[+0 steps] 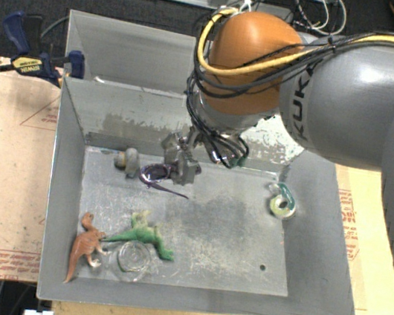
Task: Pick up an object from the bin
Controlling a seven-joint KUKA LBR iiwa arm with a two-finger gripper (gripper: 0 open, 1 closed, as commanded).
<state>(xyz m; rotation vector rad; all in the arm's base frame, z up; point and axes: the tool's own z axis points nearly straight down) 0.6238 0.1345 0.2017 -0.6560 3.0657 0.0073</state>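
So the big grey arm [359,91] comes in from the right, with an orange cover [249,56] and a bundle of cables on its wrist, and hangs over the far-middle part of the grey bin [229,234]; the gripper [182,164] sits low, near the far wall. Honestly I can't tell how far open it is or whether it has hold of anything; the tip is just a jumble of metal from this angle.

Loose stuff, big to small: a green toy dinosaur [143,237] towards the near-left corner; an orange dinosaur [83,247] just left of it; a clear round cup-like thing [133,260] tucked between them; a green-and-white curled ring [281,204] well apart on the right; then a small dark purple loop [155,174] with a thin tail, right beside the gripper on its near-left side (touching or not, can't say); and a little grey knobby bit [129,161] left of that.

My read: it's the reach-down step, nothing lifted yet, and the purple loop is the likeliest target since it's nearest. The next move calls for centring over that loop, closing on it, then lifting straight up clear of the far wall; a thin, flat thing like that could easily slip out.
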